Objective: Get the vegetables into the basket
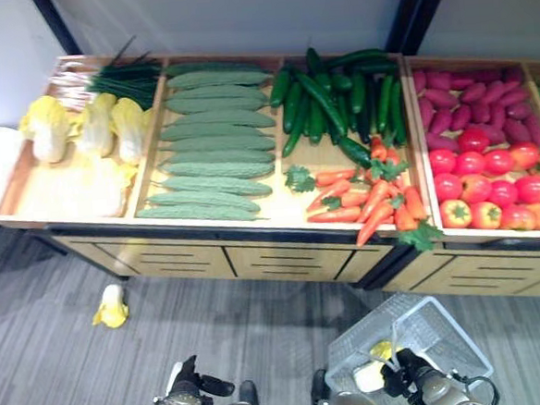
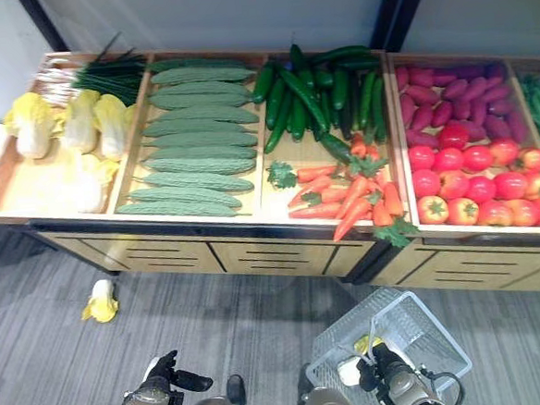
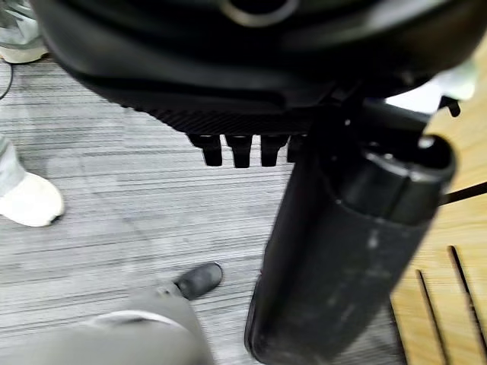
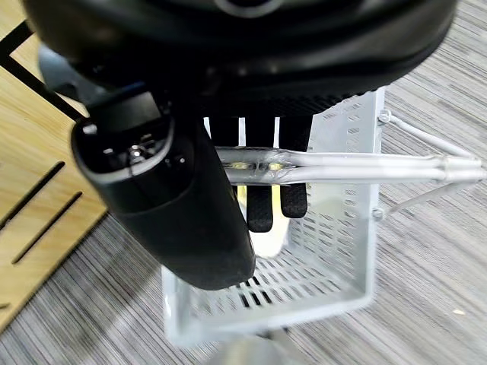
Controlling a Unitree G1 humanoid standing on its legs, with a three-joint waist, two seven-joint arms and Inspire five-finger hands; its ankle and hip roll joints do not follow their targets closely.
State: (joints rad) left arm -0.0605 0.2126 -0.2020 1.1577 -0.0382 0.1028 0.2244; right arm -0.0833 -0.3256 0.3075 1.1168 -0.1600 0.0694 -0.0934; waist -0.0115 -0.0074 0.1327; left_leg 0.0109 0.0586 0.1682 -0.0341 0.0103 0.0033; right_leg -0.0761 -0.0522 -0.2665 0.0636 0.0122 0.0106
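My right hand (image 4: 262,198) is shut on the metal handle (image 4: 358,167) of a white mesh basket (image 1: 437,334), which hangs low in front of the stand. A pale yellow cabbage (image 1: 381,351) lies inside the basket. My left hand (image 1: 188,386) hangs at my side above the floor, open and holding nothing. The wooden stand (image 1: 253,224) holds napa cabbages (image 1: 93,127), ridged green cucumbers (image 1: 212,142), dark cucumbers (image 1: 337,96), carrots (image 1: 362,198), purple sweet potatoes (image 1: 471,100) and tomatoes (image 1: 490,164). One cabbage (image 1: 111,306) lies on the grey floor below the stand's left end.
Chives (image 1: 124,78) lie at the stand's back left, and red-yellow tomatoes (image 1: 484,213) at its front right. A dark post (image 1: 411,12) rises behind the stand. A person's white shoe (image 3: 27,201) stands on the floor near my left side.
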